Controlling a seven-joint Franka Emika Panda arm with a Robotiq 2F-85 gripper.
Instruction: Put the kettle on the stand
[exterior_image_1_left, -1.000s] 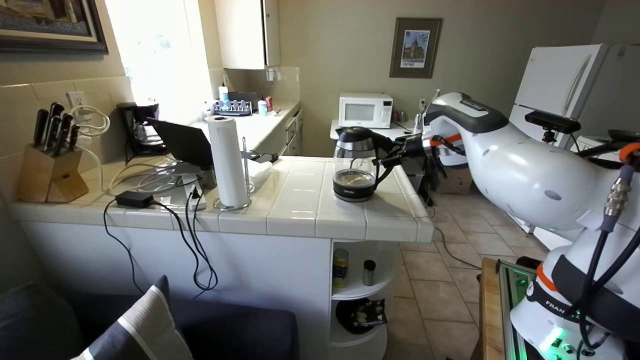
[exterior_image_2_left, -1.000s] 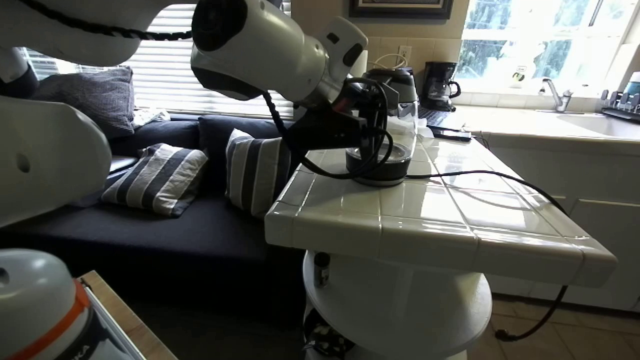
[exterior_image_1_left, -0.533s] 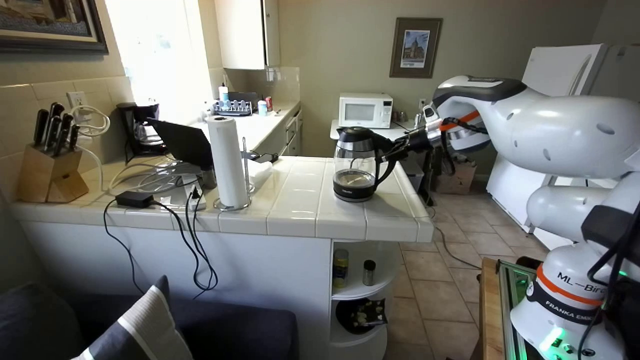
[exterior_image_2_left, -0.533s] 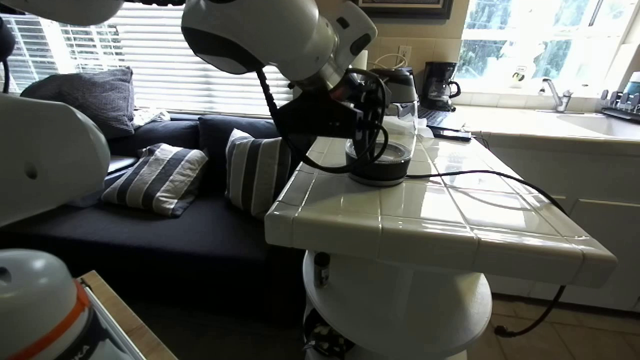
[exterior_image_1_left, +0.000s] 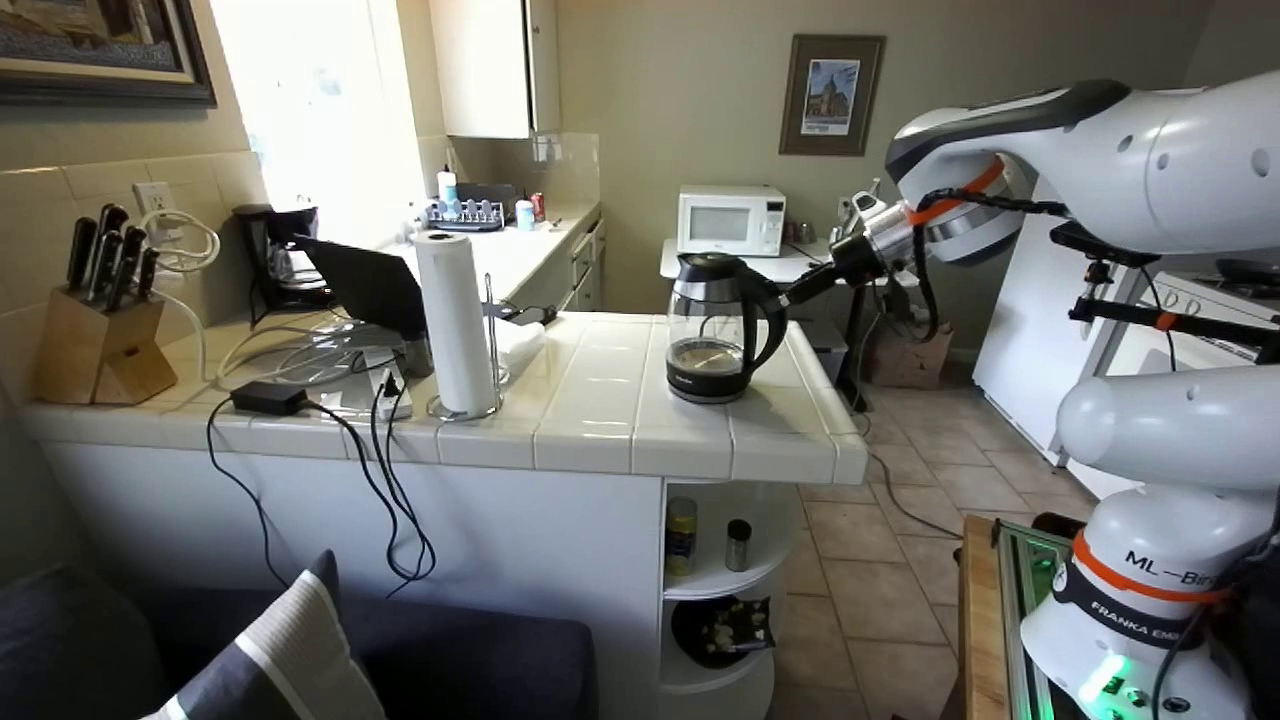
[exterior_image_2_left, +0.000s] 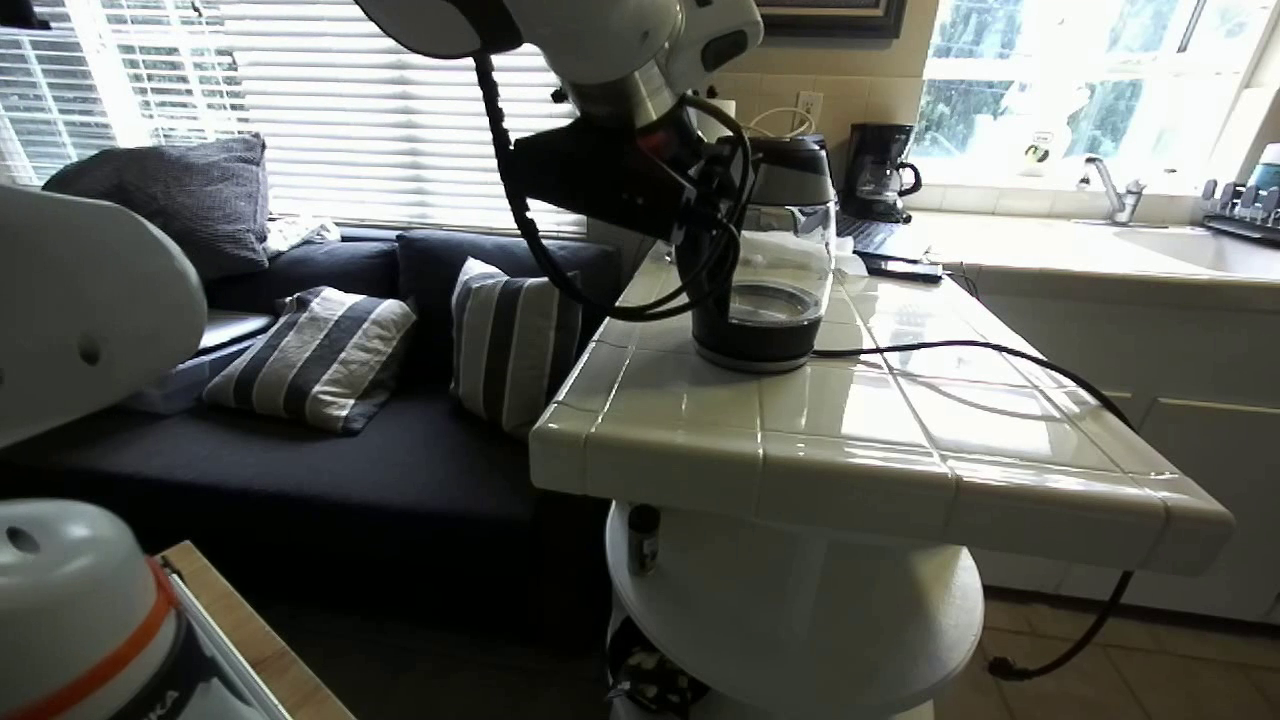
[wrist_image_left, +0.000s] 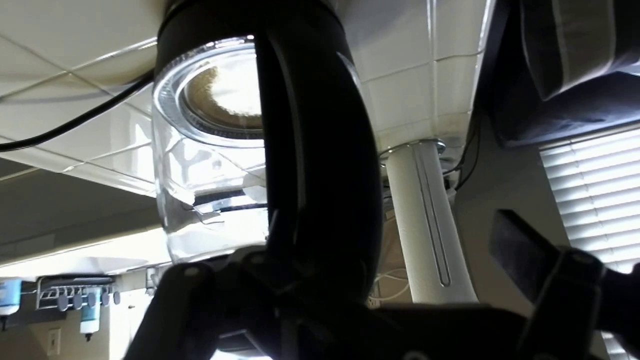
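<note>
My arm (exterior_image_1_left: 1200, 170) is round and white with black parts (exterior_image_1_left: 1095, 98). A bumpy black cable (exterior_image_2_left: 495, 115) hangs by my black gripper (exterior_image_1_left: 787, 298). My base (exterior_image_1_left: 1150, 655), at four o'clock in an exterior view, has an orange stripe (exterior_image_1_left: 1128, 586), letters (exterior_image_1_left: 1118, 620) and a green light (exterior_image_1_left: 1104, 677).

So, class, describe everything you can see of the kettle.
The kettle has a clear, glassy body, grey collar, black lid, black handle and dark bottom. It stands upright near the end of the counter, a cord emerging behind; any stand underneath is indistinct. The open gripper is by the handle, contact unclear.
</note>
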